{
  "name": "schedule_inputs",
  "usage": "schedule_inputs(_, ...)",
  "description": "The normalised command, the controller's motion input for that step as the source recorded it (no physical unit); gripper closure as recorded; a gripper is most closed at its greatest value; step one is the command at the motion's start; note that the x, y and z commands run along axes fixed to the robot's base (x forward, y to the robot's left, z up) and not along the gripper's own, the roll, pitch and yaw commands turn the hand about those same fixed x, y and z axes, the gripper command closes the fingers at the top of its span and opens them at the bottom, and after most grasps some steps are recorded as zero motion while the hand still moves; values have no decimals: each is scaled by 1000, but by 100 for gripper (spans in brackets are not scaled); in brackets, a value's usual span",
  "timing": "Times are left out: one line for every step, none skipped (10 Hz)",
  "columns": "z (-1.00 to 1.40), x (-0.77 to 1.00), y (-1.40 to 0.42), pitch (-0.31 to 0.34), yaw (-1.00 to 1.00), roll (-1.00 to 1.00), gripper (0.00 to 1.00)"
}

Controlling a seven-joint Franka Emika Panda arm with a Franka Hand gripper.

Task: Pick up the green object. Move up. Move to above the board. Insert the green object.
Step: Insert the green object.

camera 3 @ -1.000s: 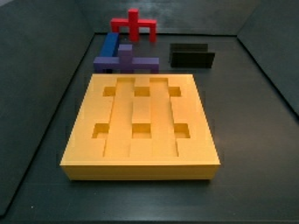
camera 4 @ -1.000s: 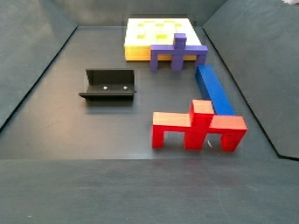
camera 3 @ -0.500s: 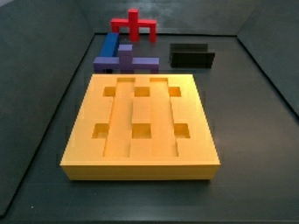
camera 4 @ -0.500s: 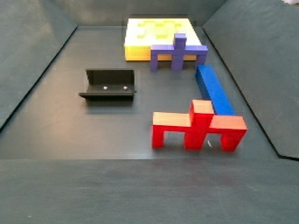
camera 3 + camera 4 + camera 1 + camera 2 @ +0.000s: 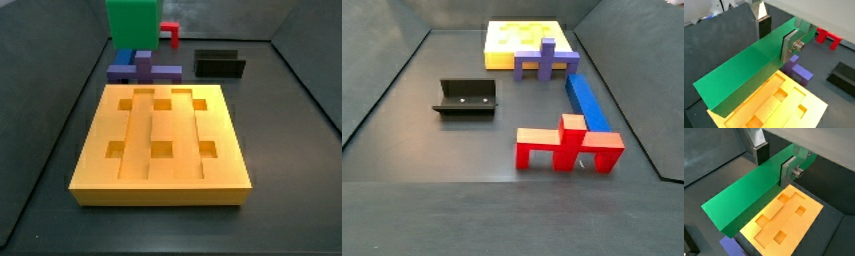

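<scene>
A: Item: long plain green rectangular bar (image 5: 747, 75). Where is it?

B: Clamped between the flat silver fingers (image 5: 789, 46) of the hand (image 5: 774, 164), shut on it near one end; carried clear of the desk (image 5: 287, 130). In a side view its square end (image 5: 134, 24) shows high over the far edge, in front of the red cross-shaped piece (image 5: 171, 33).

A: Item: large orange-yellow grooved slab with six square holes (image 5: 162, 143)?

B: Flat near the desk's middle, partly beneath the bar in both wrist views.

A: Step in hand?

B: Judged: lifted; travelling to above the slab. Next calls for lining the bar up lengthwise over a long groove, then lowering.
</scene>
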Motion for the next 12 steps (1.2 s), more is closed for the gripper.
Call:
schedule_inputs(-1000,-43,-223,-36,106,0,100)
schedule_inputs(-1000,-37,-189,-44,103,23,100)
schedule_inputs(-986,0,-214,-44,91,183,100)
schedule_inputs(-906,0,-251,-20,51,229,100)
schedule_inputs(-694,43,-266,0,0,346,100)
schedule_inputs(-654,6,-251,0,0,366,100)
schedule_inputs(-791,-6,-114,-26,0,261,100)
schedule_inputs(-826,0,-31,-60,0,69,100)
schedule_inputs(-886,0,0,-71,0,0,100)
schedule_inputs(-817,0,0,-53,37,-111,100)
schedule_inputs(-666,43,0,-16,111,-107,100)
schedule_inputs(-563,26,0,-13,100,0,100)
